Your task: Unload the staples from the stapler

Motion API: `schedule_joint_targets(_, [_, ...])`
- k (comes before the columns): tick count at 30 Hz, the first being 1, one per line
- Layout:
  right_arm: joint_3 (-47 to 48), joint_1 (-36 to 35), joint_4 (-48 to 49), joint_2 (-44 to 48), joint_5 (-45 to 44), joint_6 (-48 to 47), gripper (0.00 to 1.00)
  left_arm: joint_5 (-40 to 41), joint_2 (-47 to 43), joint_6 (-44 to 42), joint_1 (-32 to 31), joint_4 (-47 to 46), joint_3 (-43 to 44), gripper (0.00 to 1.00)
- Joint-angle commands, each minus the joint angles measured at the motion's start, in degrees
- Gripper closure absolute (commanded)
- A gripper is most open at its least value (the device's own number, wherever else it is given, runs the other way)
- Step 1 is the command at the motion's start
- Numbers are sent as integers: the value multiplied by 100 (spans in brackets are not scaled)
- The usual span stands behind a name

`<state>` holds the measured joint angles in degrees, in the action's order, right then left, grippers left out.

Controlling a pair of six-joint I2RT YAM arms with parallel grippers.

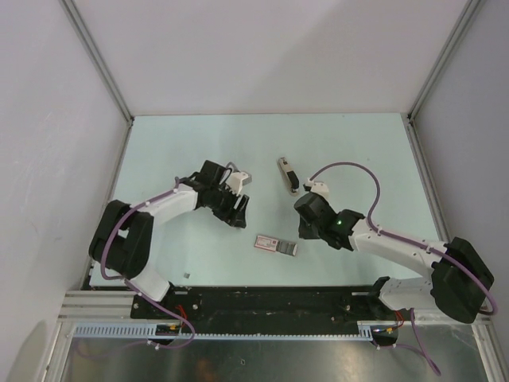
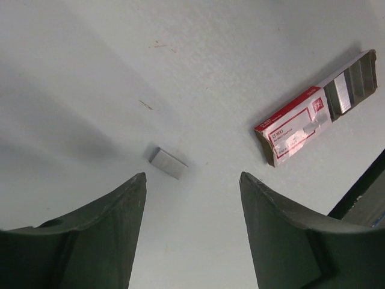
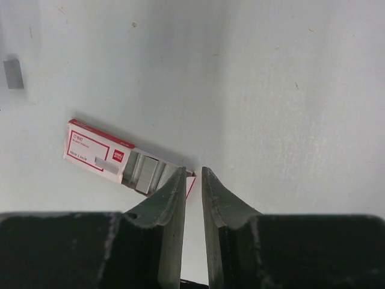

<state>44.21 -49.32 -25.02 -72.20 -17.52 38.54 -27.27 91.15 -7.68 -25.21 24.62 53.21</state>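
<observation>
Top external view places the left end effector [image 1: 237, 208] over the middle-left of the tabletop [image 1: 358, 143], tilted downward. Its wrist camera shows the jaws standing well apart with nothing between them. A short silvery strip of the staples [image 2: 168, 163] lies flat on the tabletop just ahead of that gap. This is likely a strip already out of the magazine, lying apart from everything else so it is easy to reach; in the top view the arm hides it.

Further right lies the red-and-white box [image 1: 276, 244], towards the near edge, with its grey ribbed end pointing at the right arm. Beyond the box, the stapler [image 1: 286, 175] rests alone between the two arms, touched by neither. Whether its channel is open or has more staples in it is too small to tell.

The right end effector [image 1: 305, 229] hangs just beside the box's grey end. Its fingers are nearly together, with only a narrow slit between them and nothing in it.
</observation>
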Motion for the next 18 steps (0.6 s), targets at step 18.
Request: schedule_joint_targets(18, [-52,177,473,44,117,-92,78,736,249,777,-239,-10,21,35])
